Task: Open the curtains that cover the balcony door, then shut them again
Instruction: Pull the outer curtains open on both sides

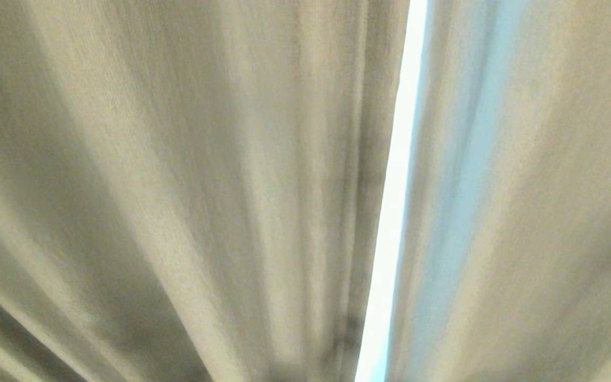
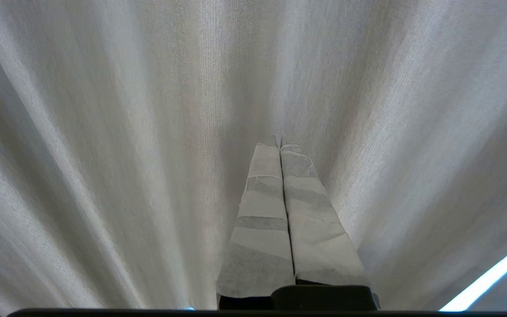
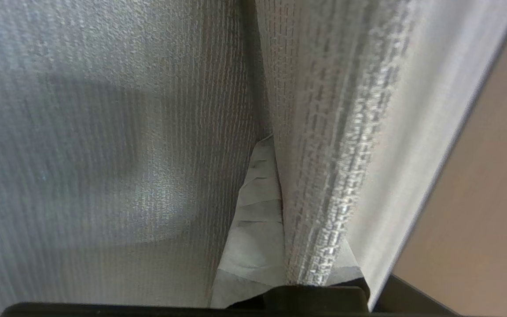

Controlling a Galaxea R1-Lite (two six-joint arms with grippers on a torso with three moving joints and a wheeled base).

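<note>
The beige-grey curtains fill the head view as a left panel (image 1: 178, 185) and a right panel (image 1: 523, 185). A narrow bright slit (image 1: 395, 185) runs between them. The balcony door is hidden behind the cloth. Neither arm shows in the head view. My left gripper (image 2: 280, 141) is shut, its taped fingers (image 2: 262, 211) pressed together and empty, with its tip close to the curtain folds (image 2: 104, 132). My right gripper (image 3: 275, 145) is shut on the woven edge of a curtain (image 3: 324, 154). That edge drapes over one finger, and the other finger (image 3: 258, 211) shows beside it.
A plain beige surface (image 3: 491, 198) lies past the curtain's edge in the right wrist view. A bright strip (image 2: 486, 277) of daylight shows at the corner of the left wrist view. Cloth hangs close in front of all cameras.
</note>
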